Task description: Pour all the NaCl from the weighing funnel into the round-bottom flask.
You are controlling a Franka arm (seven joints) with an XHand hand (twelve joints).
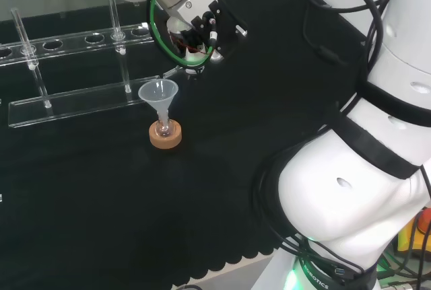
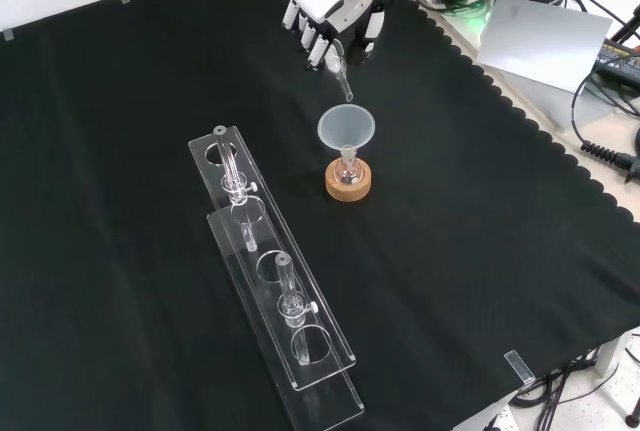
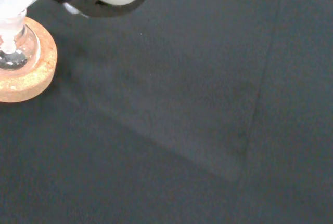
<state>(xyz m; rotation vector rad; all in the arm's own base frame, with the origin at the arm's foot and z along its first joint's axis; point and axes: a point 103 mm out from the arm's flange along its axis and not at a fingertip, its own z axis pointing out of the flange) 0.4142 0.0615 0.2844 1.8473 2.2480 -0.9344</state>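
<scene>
A small clear round-bottom flask (image 2: 349, 168) stands on a cork ring (image 2: 349, 187) mid-cloth, with a translucent funnel (image 2: 346, 128) in its neck. In the head view the same funnel (image 1: 159, 95), flask (image 1: 163, 128) and cork ring (image 1: 166, 138) sit left of the arm. The hand (image 2: 335, 16) hangs above and behind the funnel, fingers curled on a clear glass weighing funnel (image 2: 342, 73) whose thin spout slants down toward the funnel's rim. From the head view the hand (image 1: 195, 27) is up and right of the funnel. The wrist view catches the cork ring (image 3: 28, 81) and flask (image 3: 13, 52).
A long clear plastic rack (image 2: 270, 271) with a few glass tubes lies left of the flask in the front view; in the head view the rack (image 1: 74, 101) runs behind the flask. Cables and gear lie past the cloth's scalloped edge (image 2: 520, 111).
</scene>
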